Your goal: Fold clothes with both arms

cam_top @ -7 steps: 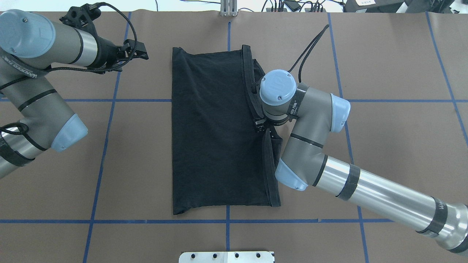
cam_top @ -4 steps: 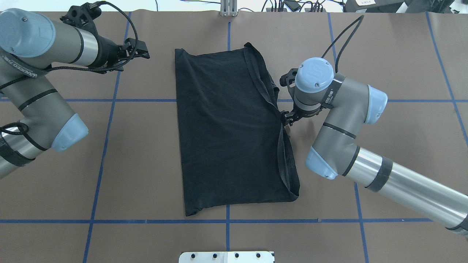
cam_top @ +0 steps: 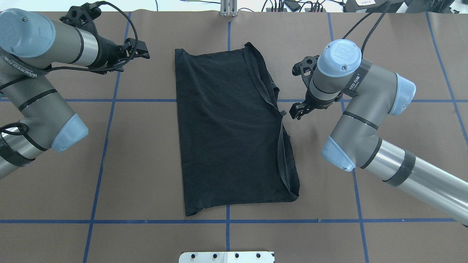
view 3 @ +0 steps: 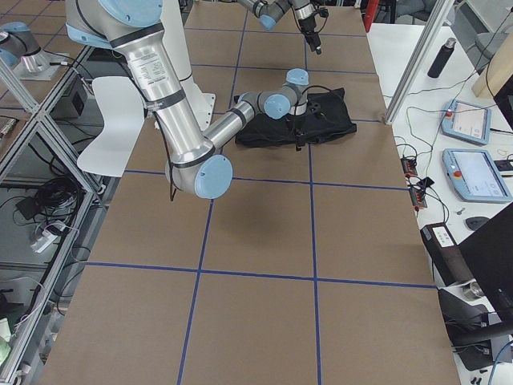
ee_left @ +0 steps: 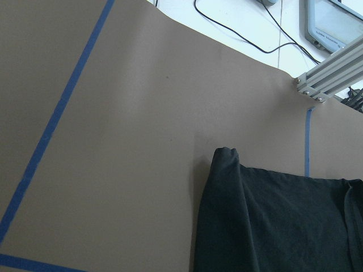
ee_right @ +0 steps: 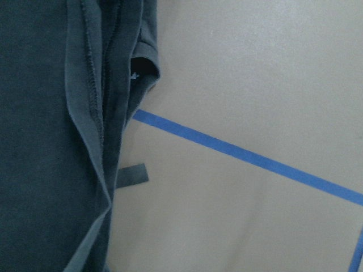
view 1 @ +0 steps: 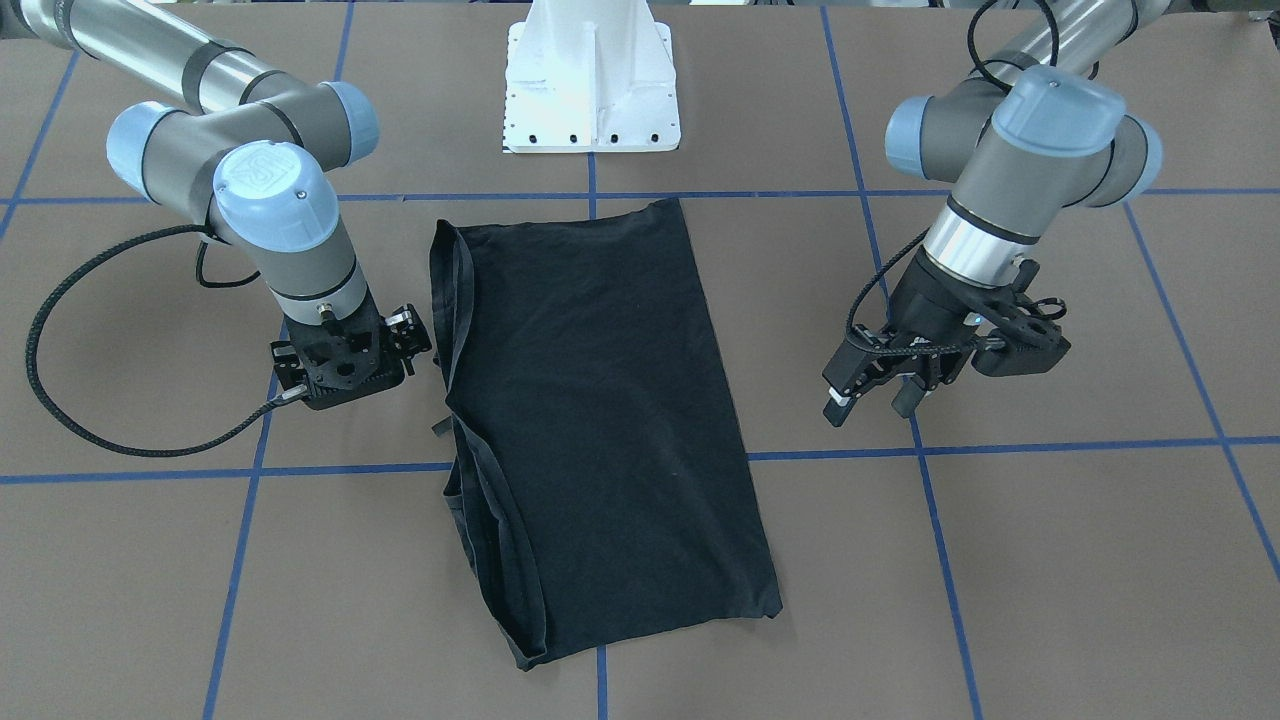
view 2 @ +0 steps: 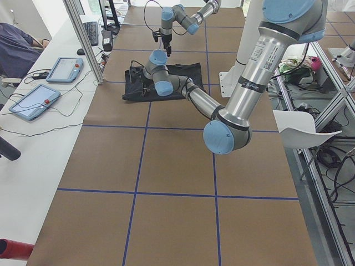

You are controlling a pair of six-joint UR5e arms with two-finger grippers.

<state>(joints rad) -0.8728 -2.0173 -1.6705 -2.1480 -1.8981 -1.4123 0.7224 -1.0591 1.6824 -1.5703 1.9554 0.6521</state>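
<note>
The clothes, a black T-shirt (cam_top: 230, 131), lie folded into a long strip on the brown table with a plain black side up. The hems are stacked along the strip's right edge, and a small tag (cam_top: 283, 113) pokes out there. My right gripper (cam_top: 296, 112) hovers just off that edge beside the tag, open and holding nothing. The front-facing view shows the right gripper (view 1: 415, 335) apart from the shirt (view 1: 600, 400). My left gripper (cam_top: 144, 51) stays off the shirt's far left corner; the front-facing view shows the left gripper (view 1: 868, 410) open and empty above bare table. The wrist views show the shirt (ee_right: 39, 141) (ee_left: 272, 226) and table.
Blue tape lines (cam_top: 109, 100) grid the brown table cover. The white pedestal (view 1: 592, 90) stands at the robot's edge of the table. An aluminium post (cam_top: 228, 9) and cables sit at the far edge. Tablets (view 2: 61, 69) lie on the side desk.
My right gripper dragged the shirt's right edge to the right, skewing the strip, then drew away to the right. The left arm has not moved.
</note>
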